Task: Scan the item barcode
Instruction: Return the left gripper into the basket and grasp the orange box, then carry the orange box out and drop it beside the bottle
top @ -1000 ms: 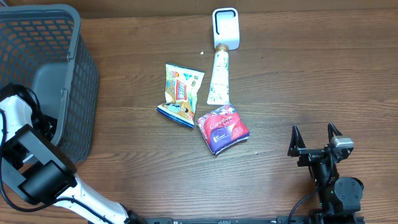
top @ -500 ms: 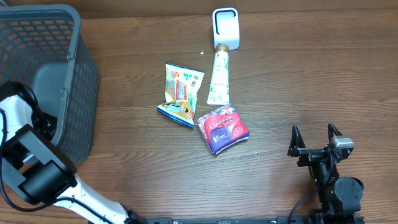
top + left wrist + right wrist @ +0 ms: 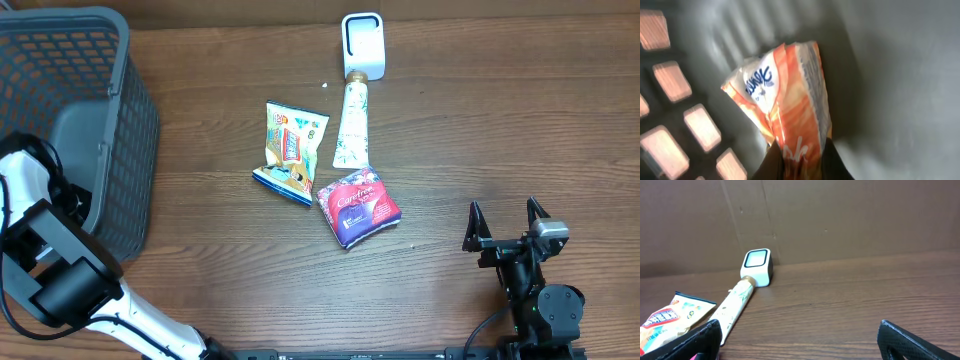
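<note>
Inside the basket [image 3: 130, 120] at nine o'clock, the left claw [image 3: 799, 155] is just snapping shut from wide onto the orange packet [image 3: 785, 95], readying it for the scanner [image 3: 362, 42] at twelve, while the right claw [image 3: 508, 222] is idling wide.
</note>
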{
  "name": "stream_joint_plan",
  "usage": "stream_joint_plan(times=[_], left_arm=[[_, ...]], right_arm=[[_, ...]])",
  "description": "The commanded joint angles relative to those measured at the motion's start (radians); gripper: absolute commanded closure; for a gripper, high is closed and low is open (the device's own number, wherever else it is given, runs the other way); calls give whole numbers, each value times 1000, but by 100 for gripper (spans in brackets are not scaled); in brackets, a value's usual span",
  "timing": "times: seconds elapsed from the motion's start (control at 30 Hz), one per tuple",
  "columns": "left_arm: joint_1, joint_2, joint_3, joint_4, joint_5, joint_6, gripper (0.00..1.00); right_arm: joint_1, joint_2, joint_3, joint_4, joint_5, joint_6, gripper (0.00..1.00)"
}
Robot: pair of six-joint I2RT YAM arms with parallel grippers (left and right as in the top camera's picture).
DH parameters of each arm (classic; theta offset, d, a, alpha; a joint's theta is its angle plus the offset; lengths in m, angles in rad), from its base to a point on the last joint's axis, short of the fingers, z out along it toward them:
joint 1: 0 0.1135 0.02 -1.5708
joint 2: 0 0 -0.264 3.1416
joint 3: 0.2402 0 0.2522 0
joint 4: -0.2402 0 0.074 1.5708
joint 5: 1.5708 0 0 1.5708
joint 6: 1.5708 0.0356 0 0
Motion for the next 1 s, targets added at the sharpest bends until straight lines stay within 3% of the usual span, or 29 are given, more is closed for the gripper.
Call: stream_joint_plan(times=[0.0,0.23,0.37,0.5,0.6,0.7,0.8,0.97], left_arm=[[-1,-15,198,-107,139,26,96],[-26,-140,529,-238,300,106,96],[-65,-251,590,-236,343,129,96],[-168,-385,599,-200,489,179,96],[-315,-445,599,-162,603,211,96],[-499,-448,597,-141,611,210,96],[-729,-376,594,-138,586,203,96],[-956,-154,594,-138,530,141,96]], right_arm=[[7,-7,-11,6,-5,6,0],[7,-7,-11,6,-5,6,0],[7,-7,-11,6,-5,6,0],[7,-7,-11,6,-5,6,0],[7,-7,-11,6,-5,6,0],[7,-7,-11,6,-5,6,0],[7,-7,-11,6,-5,6,0],[7,-7,-11,6,-5,6,0]])
